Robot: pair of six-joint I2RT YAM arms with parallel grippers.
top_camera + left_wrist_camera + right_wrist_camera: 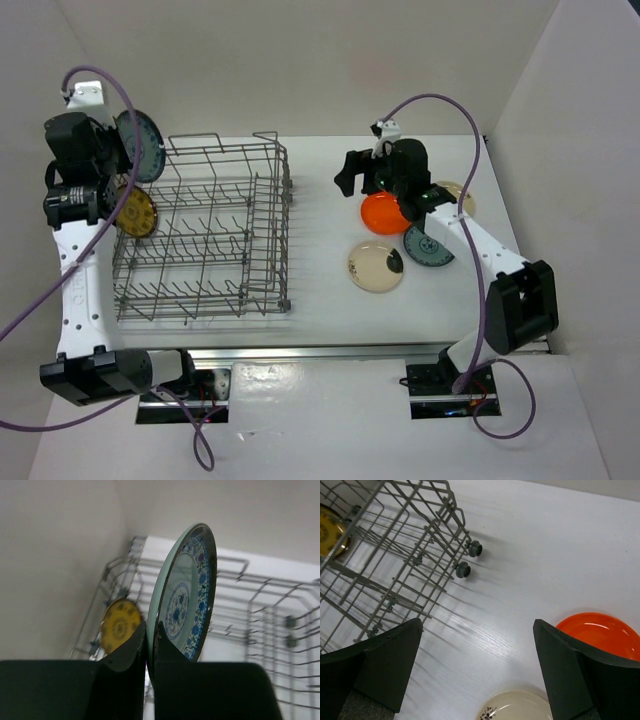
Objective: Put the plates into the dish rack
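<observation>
Top external shows me one plate loaded: the gold plate (pixel 133 212) stands at the left end of the dish rack (pixel 205 230). My left pincer (pixel 151 632) is clamped on a blue-and-white plate (pixel 187 595), held on edge above that end. My right pincer (pixel 477 670) gapes wide over the counter (pixel 320 270) by the orange plate (pixel 385 212). A beige plate (pixel 375 266), a second blue-and-white plate (pixel 428 247) and a far beige plate (pixel 455 195) wait there too.

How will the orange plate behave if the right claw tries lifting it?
Likely rigid: the orange plate has a crisp round rim. Its gloss suggests it may slip in the right claw. Flat on the table, it would probably slide, not tip, if pushed.
</observation>
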